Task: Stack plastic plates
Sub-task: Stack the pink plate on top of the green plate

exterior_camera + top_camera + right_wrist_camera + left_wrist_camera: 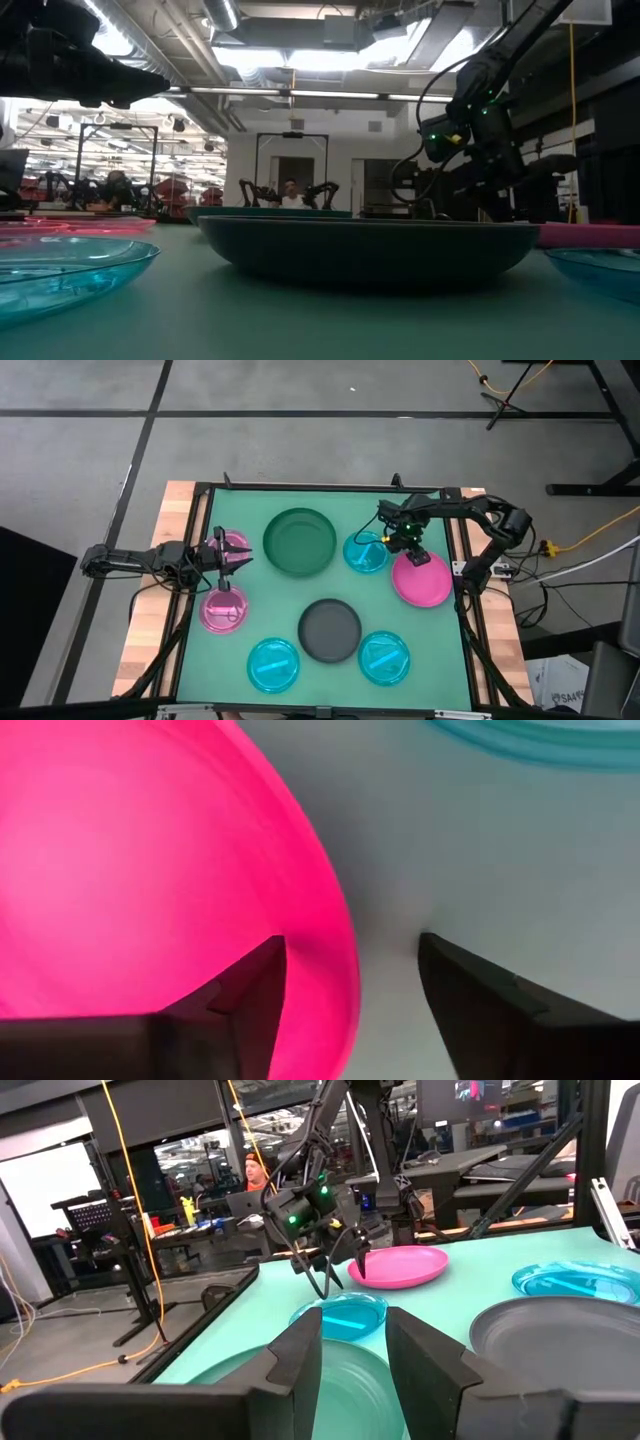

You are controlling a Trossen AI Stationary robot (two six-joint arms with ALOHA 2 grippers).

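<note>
At the round opaque pink plastic plate (423, 580), the right gripper (412, 556) straddles the rim, jaws open; seat deeper, then close squarely.

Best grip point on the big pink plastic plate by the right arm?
Take the round opaque pink plastic plate by its thin raised rim on the edge nearest the cyan plate, coming from above. It lies flat on the green mat, so only the rim offers a pinch. The right hand hangs open, straddling that rim.
</note>
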